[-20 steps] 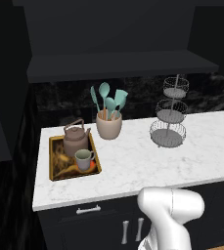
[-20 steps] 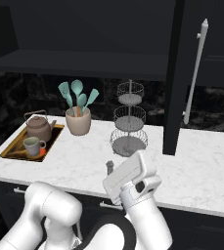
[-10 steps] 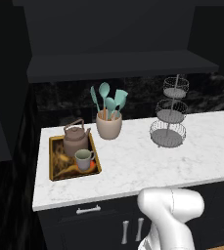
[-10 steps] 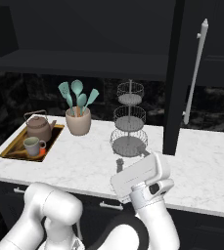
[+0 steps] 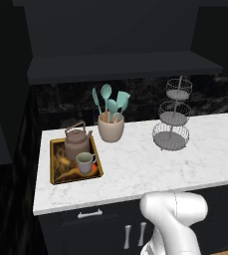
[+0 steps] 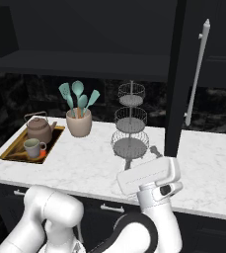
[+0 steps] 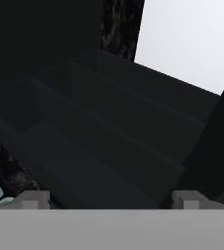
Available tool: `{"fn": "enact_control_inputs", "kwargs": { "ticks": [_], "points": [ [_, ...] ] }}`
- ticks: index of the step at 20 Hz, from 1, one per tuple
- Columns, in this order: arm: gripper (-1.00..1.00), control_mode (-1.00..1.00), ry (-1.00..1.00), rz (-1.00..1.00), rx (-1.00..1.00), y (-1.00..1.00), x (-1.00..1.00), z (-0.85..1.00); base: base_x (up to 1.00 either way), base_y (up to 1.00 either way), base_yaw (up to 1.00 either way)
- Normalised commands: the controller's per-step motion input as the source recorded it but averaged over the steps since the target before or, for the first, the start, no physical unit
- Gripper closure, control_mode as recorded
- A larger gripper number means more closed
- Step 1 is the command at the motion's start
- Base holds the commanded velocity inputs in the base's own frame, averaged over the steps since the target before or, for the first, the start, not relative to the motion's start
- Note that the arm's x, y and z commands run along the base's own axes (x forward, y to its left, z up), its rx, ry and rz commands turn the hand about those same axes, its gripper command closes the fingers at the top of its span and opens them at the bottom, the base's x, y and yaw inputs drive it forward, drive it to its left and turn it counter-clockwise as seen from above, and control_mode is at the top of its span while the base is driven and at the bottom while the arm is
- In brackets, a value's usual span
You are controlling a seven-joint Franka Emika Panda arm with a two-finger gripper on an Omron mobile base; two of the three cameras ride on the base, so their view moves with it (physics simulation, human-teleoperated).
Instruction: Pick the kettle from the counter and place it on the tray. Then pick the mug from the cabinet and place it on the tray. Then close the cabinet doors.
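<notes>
Sitting on tray point(image 5: 55, 178): kettle point(image 5: 77, 143), mug point(image 5: 85, 162) | right base: door handle point(image 6: 196, 74) | hand point(image 7: 111, 199) wide, empty

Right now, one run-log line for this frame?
kettle: on tray | mug: on tray, front of kettle | cabinet doors: open | claw: open, empty, facing cabinet | left: close doors

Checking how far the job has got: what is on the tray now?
On the tray stand the kettle at the back and the mug in front of it. They cover much of its painted picture; an orange spot shows beside the mug.
</notes>
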Motion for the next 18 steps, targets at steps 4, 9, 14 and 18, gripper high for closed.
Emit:
{"fn": "enact_control_inputs", "kwargs": {
  "ticks": [4, 9, 14, 18],
  "points": [
    [-1.0, -1.0, 0.0, 0.0, 0.13, -0.14, 0.1, 0.0, 0.0, 0.0, 0.0],
    [-1.0, -1.0, -0.05, 0.0, 0.06, -0.19, 0.01, 0.03, 0.0, 0.0, 0.0],
    [-1.0, -1.0, -0.15, 0.0, 0.0, -0.22, 0.0, 0.2, 0.0, 0.0, 0.0],
    [-1.0, -1.0, -0.16, 0.0, -0.01, -0.18, 0.0, 0.35, 0.0, 0.0, 0.0]
  ]
}}
